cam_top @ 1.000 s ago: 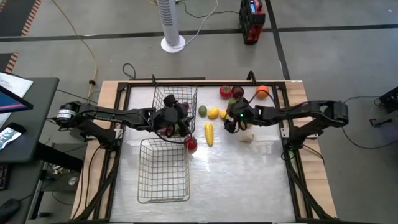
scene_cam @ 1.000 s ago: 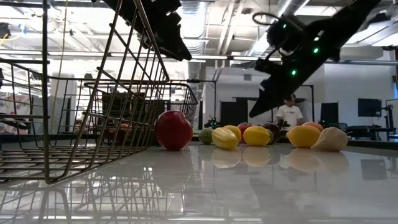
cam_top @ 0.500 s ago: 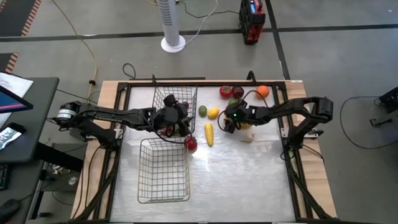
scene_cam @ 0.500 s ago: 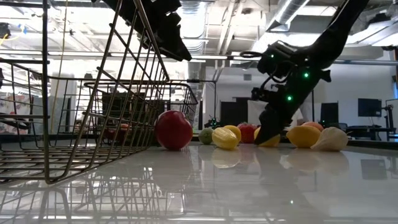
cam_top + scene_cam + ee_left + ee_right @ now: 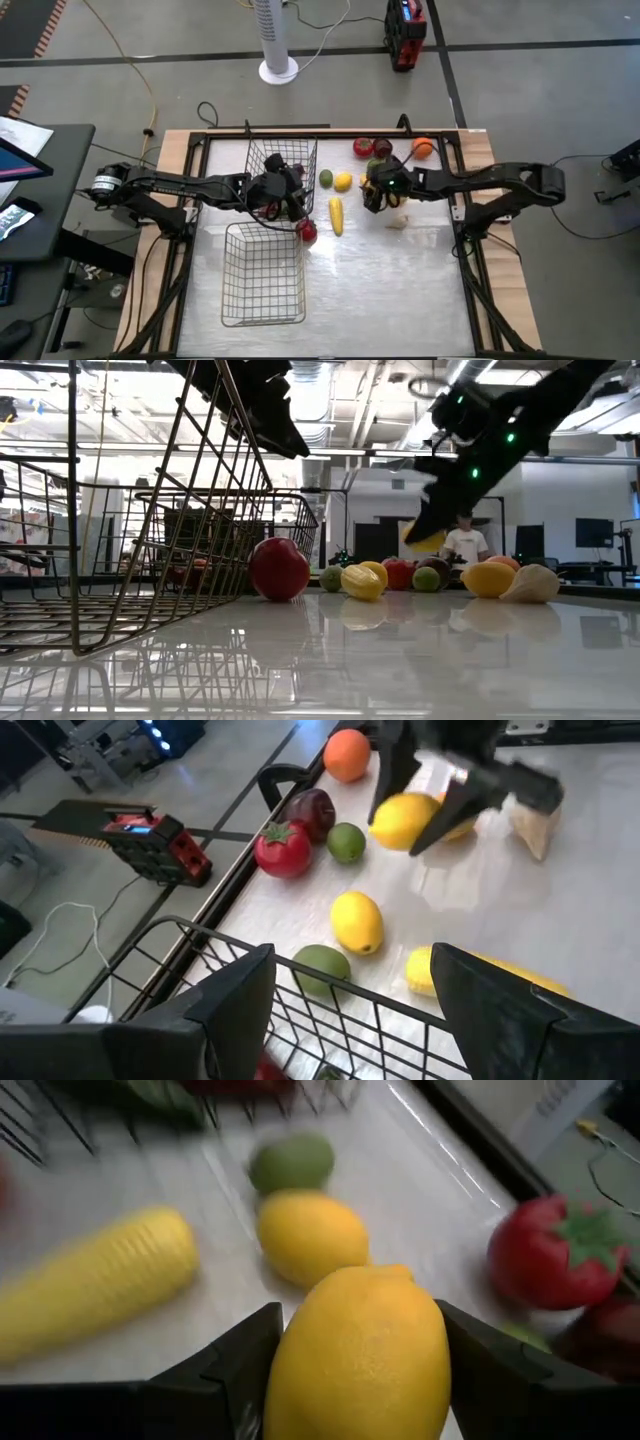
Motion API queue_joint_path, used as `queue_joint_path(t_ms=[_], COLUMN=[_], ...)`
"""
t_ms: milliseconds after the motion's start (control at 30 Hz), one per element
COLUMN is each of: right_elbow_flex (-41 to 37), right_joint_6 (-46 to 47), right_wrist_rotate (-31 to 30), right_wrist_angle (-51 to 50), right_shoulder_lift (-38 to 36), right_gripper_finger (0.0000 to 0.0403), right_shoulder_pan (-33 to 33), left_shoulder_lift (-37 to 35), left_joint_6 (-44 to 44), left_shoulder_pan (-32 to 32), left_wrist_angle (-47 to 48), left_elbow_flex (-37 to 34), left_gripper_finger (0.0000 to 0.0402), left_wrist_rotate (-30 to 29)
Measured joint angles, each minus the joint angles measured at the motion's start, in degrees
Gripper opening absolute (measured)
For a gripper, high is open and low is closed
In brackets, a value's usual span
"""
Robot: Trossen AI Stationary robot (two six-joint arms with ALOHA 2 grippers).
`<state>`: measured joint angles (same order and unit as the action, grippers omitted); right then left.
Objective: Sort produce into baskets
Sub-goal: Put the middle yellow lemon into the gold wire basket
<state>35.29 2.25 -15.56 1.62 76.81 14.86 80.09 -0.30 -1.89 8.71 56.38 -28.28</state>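
Left of centre in the high view, the left gripper hangs half-open and empty over the silver wire-mesh basket. Right of centre, the right gripper grips a yellow oval lemon, lifted above the table.

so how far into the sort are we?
Early. The far basket holds a few pieces; the near basket looks empty. The right tool has a lemon lifted off the table. Apple, corn, tomato, orange remain out.
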Motion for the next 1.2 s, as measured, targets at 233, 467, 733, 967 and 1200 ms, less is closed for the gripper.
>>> queue_joint_path(t_ms=[233,467,733,967,1200], right_elbow_flex=[0.0,0.0,9.6,24.4,36.0], right_joint_6=[3.7,4.8,3.3,-1.3,-1.4], right_wrist_rotate=[15.1,17.2,17.0,17.2,18.9], right_wrist_angle=[12.2,30.6,39.9,32.3,19.1], right_shoulder_lift=[-5.7,-0.9,12.4,24.6,33.7], right_gripper_finger=[0.0261,0.0262,0.0262,0.0264,0.0276], right_shoulder_pan=[-6.6,-17.6,-22.5,-23.8,-23.7], left_shoulder_lift=[-0.4,-7.7,-14.9,-16.9,-14.7], left_joint_6=[3.2,8.5,12.3,8.5,9.0], left_shoulder_pan=[0.4,4.3,6.2,6.2,6.5], left_wrist_angle=[-1.6,-10.0,-26.9,-29.6,-29.1], left_elbow_flex=[0.0,-1.0,-3.0,-3.0,-7.4], left_gripper_finger=[0.0258,0.0247,0.0242,0.0242,0.0242], left_wrist_rotate=[1.1,6.2,6.9,8.6,13.8])
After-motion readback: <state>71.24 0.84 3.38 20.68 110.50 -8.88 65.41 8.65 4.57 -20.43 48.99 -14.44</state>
